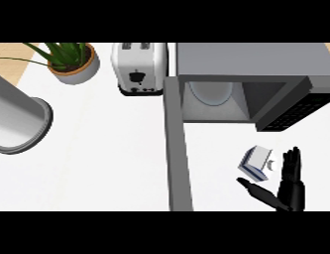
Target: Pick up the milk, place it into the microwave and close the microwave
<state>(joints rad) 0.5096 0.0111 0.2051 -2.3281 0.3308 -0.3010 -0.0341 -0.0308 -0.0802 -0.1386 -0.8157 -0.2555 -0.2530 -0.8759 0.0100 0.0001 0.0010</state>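
A small white and blue milk carton (255, 162) stands on the white counter in front of the microwave (259, 82). The microwave's door (176, 144) is swung wide open toward me, and a round white plate (213, 93) shows inside. My right hand (288, 186) is at the lower right, just right of the carton, fingers straight up and thumb stretched out below the carton. It is open and does not hold the carton. Only a dark sliver at the left edge hints at the left hand.
A white toaster (139, 67) stands left of the microwave. A potted green plant (72, 59) sits at the back left. A large grey cylinder (10, 116) stands upright on the left side of the counter.
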